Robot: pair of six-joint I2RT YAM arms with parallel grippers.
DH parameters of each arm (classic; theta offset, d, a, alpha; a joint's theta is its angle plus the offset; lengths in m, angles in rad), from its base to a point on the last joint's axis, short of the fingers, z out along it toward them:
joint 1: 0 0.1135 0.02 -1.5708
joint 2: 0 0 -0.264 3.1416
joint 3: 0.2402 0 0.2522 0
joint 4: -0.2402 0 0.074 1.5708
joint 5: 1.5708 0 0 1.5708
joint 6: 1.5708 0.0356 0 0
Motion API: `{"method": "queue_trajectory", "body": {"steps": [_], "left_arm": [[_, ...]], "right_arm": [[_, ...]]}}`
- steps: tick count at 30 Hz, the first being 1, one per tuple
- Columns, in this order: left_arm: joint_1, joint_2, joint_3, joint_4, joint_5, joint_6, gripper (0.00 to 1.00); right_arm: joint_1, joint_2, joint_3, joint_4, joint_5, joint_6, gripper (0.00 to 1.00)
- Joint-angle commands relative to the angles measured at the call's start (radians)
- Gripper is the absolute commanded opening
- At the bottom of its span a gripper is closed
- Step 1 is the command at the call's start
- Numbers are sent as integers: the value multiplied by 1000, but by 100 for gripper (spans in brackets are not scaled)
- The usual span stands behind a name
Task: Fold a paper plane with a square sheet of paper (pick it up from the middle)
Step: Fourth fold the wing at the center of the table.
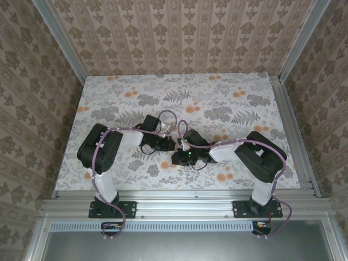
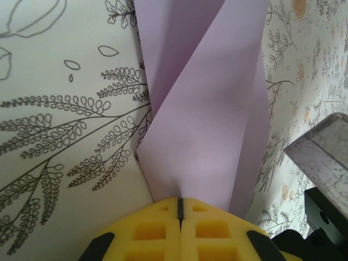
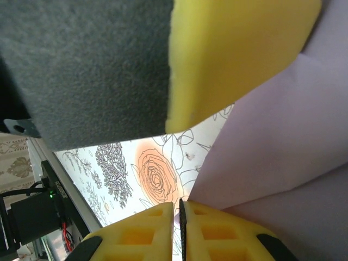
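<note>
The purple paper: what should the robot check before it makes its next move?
1. Left gripper pinching the lavender paper: ok, jaws shut on its edge.
2. Right gripper holding the lavender paper: cannot tell; its jaws are partly open and the paper lies right beside them.
3. Folds in place: ok, layered creases show in the left wrist view.
4. Tablecloth flat around the lavender paper: ok.
5. Room between the two grippers: not ok, they crowd together in the top view.
</note>
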Motion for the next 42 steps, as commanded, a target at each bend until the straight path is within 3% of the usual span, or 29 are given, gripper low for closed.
{"method": "queue_trajectory", "body": {"steps": [1,13,28,35,42], "left_arm": [[-6,108,-51,-63,-134,35,0],[-5,118,-50,-63,-135,36,0],[-3,133,-50,-64,-135,44,0],[-3,129,-50,-63,-132,46,0],[-3,120,-48,-63,-125,46,0]], "right_arm": [[14,13,23,0,-26,10,15],[29,42,40,-17,-18,7,15],[65,80,119,-214,45,-55,15],[29,-34,57,-85,16,0,15],[-59,-128,-7,-109,71,-12,15]]}}
